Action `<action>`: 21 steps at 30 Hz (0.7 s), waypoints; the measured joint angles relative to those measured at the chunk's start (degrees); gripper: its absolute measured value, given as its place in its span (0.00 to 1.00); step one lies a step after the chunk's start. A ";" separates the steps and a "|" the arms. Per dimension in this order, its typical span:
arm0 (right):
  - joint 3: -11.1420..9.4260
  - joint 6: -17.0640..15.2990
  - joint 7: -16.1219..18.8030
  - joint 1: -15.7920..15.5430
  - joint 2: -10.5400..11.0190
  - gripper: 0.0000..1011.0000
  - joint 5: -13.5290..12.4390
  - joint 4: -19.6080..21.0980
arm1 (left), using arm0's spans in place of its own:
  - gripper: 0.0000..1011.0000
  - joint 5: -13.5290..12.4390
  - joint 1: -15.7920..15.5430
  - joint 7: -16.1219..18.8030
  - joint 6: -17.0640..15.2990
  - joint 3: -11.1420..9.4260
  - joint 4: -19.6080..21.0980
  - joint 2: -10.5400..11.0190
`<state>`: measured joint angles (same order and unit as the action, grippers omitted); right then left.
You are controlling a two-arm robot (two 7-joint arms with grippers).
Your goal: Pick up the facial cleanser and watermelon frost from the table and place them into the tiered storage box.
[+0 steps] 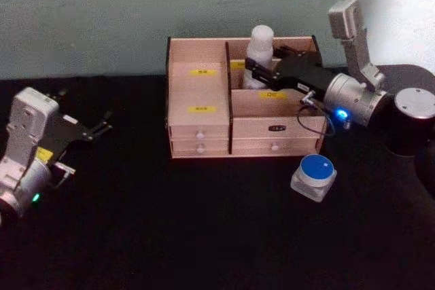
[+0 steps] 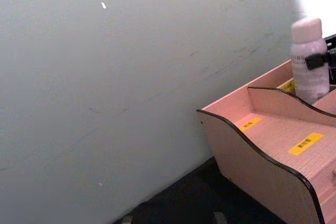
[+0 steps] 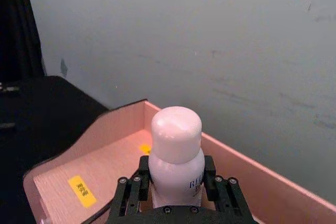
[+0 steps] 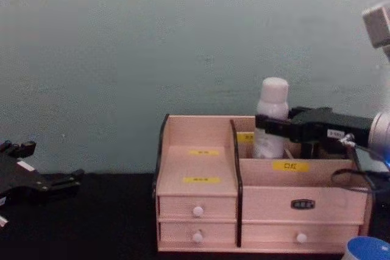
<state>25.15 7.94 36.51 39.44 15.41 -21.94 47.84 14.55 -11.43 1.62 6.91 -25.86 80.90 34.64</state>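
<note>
The facial cleanser (image 1: 260, 49) was clamped by the right pincer (image 1: 262, 73) inside the tiered storage box (image 1: 197, 93) — if released unseated, it could be toppled. The left pincer (image 1: 102, 127) was parked wide, well apart.

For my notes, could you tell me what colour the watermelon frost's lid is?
The watermelon frost lid is blue; head view shows it best.

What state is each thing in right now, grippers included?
facial cleanser: upright in the box's right rear compartment, clamped.
watermelon frost: lidded, on the table before the box's right end.
tiered storage box: drawers shut.
right gripper: shut on the facial cleanser.
left gripper: open, idle at the left.
</note>
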 joint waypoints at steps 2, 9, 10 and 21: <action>0.07 -0.21 0.01 0.15 -0.20 0.58 0.40 -0.70 | 0.99 0.00 0.00 0.00 0.00 0.00 0.00 0.00; 0.02 -0.51 0.11 0.63 -0.65 0.58 1.20 -2.38 | 0.99 0.00 0.00 0.00 0.00 0.00 0.00 0.00; -0.01 -0.51 0.13 0.67 -0.70 0.58 1.27 -2.54 | 0.99 0.00 0.00 0.00 0.00 0.00 0.00 0.00; -0.19 -0.53 0.12 0.95 -0.98 0.58 1.83 -3.45 | 0.99 0.00 0.00 0.00 0.00 0.00 0.00 0.00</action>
<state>24.96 7.41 36.63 40.39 14.43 -20.11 44.40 14.55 -11.43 1.62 6.91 -25.86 80.90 34.64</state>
